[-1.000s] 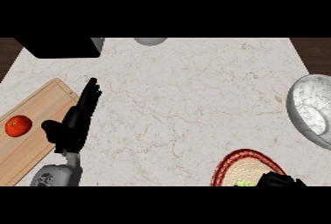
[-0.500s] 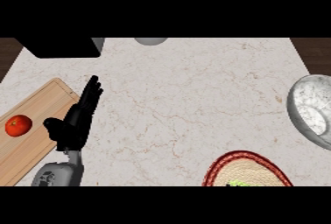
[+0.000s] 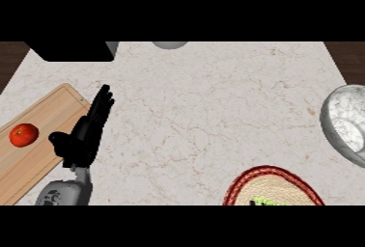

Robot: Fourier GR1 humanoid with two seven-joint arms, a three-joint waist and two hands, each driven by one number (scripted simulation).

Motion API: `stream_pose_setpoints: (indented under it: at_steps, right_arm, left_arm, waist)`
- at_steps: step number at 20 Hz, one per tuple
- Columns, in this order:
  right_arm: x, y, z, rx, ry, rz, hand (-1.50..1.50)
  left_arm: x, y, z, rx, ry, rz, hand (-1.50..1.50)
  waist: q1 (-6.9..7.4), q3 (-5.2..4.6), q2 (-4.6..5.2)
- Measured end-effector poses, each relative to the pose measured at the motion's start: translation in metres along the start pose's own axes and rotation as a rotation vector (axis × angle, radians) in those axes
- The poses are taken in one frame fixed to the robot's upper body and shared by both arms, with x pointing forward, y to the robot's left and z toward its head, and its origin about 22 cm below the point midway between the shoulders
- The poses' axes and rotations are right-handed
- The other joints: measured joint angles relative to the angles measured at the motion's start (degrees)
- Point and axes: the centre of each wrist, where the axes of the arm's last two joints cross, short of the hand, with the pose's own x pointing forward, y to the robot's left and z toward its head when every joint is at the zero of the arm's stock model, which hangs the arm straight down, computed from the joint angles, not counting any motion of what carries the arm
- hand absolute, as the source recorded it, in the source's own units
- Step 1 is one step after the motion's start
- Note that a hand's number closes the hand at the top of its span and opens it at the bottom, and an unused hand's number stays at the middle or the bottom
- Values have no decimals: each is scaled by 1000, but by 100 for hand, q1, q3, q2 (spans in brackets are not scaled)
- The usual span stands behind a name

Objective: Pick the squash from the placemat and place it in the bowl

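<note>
Resting at the left of the head view, the left hand (image 3: 84, 135) stands open with its fingers straight and pointing up and slightly right, its thumb sticking out toward the wooden cutting board (image 3: 44, 126) beside it; it holds nothing and lies over the marble counter (image 3: 206, 111) along the board's right edge. No right hand shows anywhere in the view. On the board, well left of the hand, sits a red tomato (image 3: 23, 135). The squash (image 3: 261, 202) is at the bottom edge toward the right, lying on the woven placemat (image 3: 274, 185), a round tan mat with a dark red rim that is cut off by the lower border. Only a small yellow-green sliver of the squash is visible, with a dark speck at its left, so its long axis and the way it points cannot be told. The bowl (image 3: 343, 123), grey-white and marbled, sits at the right edge, above the placemat and apart from it. A black box (image 3: 71, 49) and a grey round object (image 3: 170, 44) lie along the top edge.
</note>
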Motion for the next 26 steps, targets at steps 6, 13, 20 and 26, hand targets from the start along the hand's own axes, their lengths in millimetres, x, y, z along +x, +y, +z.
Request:
stream_pose_setpoints:
  at_steps: [6,13,20,26]
  right_arm:
    - [23,-29,-41,-69,38,80,150]
    - [7,-54,-91,-106,120,242,150]
    - [-45,-64,-121,-115,180,429,150]
    - [-108,-66,-137,-133,232,482,150]
  left_arm:
    - [0,-5,-3,-7,-2,0,0]
    - [1,-7,-1,-13,-4,4,0]
    - [4,3,-7,-16,-3,7,0]
    - [5,-6,-9,-19,-1,5,0]
  waist:
    - [36,2,4]
    - [85,7,13]
    - [81,14,19]
    - [73,17,18]
